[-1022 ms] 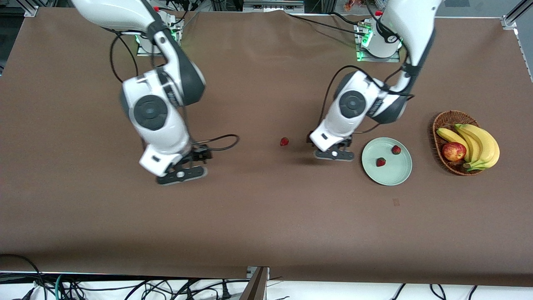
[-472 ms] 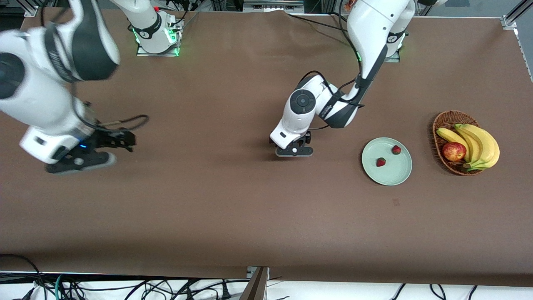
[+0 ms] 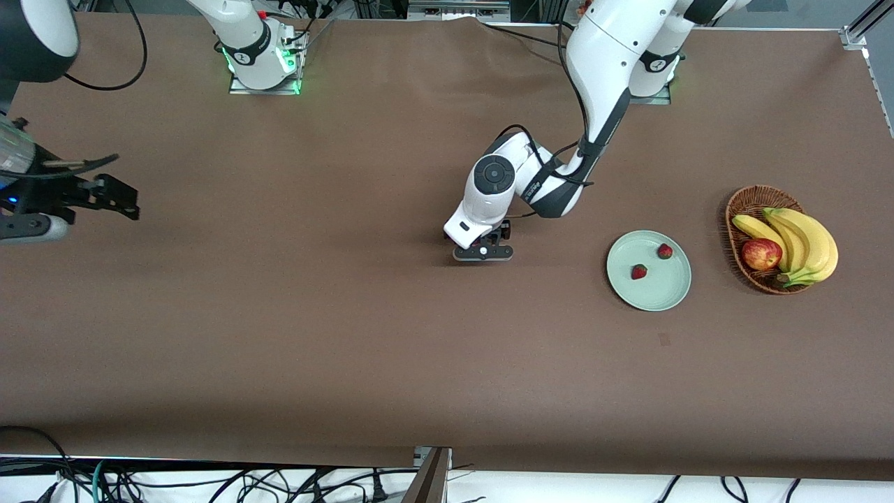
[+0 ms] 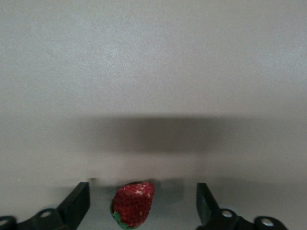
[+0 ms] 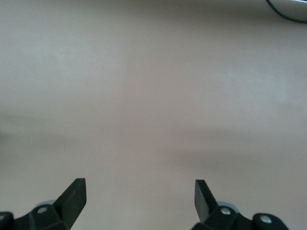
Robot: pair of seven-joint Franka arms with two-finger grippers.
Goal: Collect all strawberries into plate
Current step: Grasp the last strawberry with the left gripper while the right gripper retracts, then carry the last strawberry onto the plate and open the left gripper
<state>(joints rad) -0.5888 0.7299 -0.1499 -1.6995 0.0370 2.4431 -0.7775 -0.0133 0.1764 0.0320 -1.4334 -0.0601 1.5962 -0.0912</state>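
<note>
- Two strawberries already lie in the plate [image 3: 649, 293]: one [image 3: 665, 251] close to the rim on the side toward the robots' bases, the other [image 3: 639, 272] nearer the front camera and closer to the middle.
- The third strawberry [image 4: 133, 205] sits on the brown table [image 3: 349, 335], between the spread fingers of the left gripper [image 4: 143, 206]; neither finger touches it.
- In the front view the left gripper [image 3: 482, 251] is down at the table, well apart from the plate toward the right arm's end, and hides this berry.
- Judged from this, two thirds of the job is done; the last berry has to be gripped, carried and dropped into the plate.
- The right gripper [image 5: 140, 199], fingers apart and empty, is still moving, high above the right arm's end of the table.
- The basket [image 3: 742, 209] with bananas [image 3: 803, 241] and an apple [image 3: 761, 253] stands beside the plate.
</note>
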